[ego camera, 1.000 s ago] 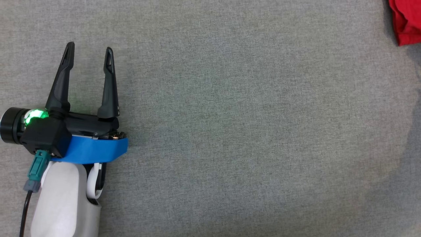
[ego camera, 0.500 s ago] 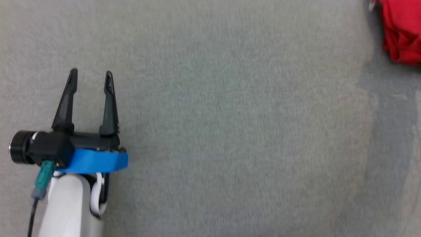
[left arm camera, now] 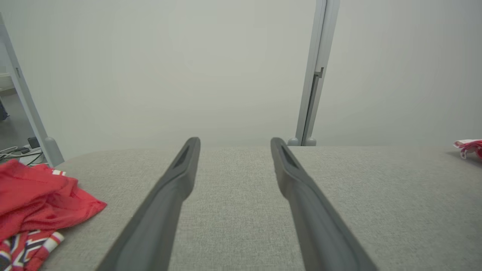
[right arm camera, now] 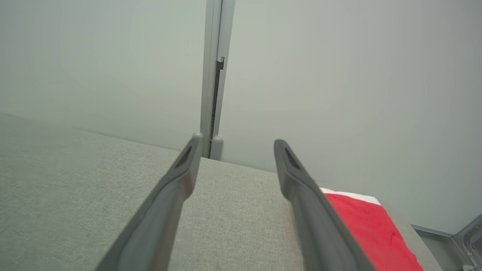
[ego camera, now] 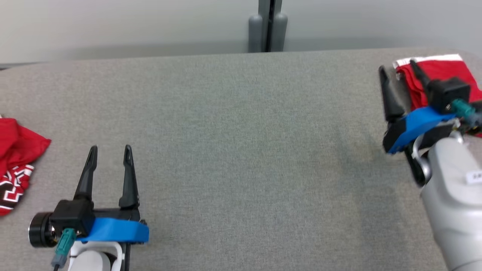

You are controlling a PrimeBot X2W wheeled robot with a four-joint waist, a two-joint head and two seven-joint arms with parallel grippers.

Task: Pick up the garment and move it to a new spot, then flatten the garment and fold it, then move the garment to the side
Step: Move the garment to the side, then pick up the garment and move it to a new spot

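A folded red garment (ego camera: 438, 71) with a white edge lies flat at the table's far right, and its far part shows in the right wrist view (right arm camera: 361, 226). My right gripper (ego camera: 397, 67) stands open just left of it, one finger over its left edge, nothing between the fingers (right arm camera: 177, 180). My left gripper (ego camera: 110, 148) is open over bare grey table at the lower left, its fingers (left arm camera: 180, 173) empty. A crumpled red garment (ego camera: 17, 145) with a black-and-white patterned part lies at the left edge (left arm camera: 37, 195).
The grey fabric table (ego camera: 244, 150) runs to a far edge against a pale wall. A grey upright post (ego camera: 267, 26) stands behind the table's middle. The folded garment shows small at the far right (left arm camera: 470, 146) of the left wrist view.
The head camera has swung up, so the table's far edge, the wall and the left red garment have come into the picture. My right gripper has come into view, open. The left gripper stays open.
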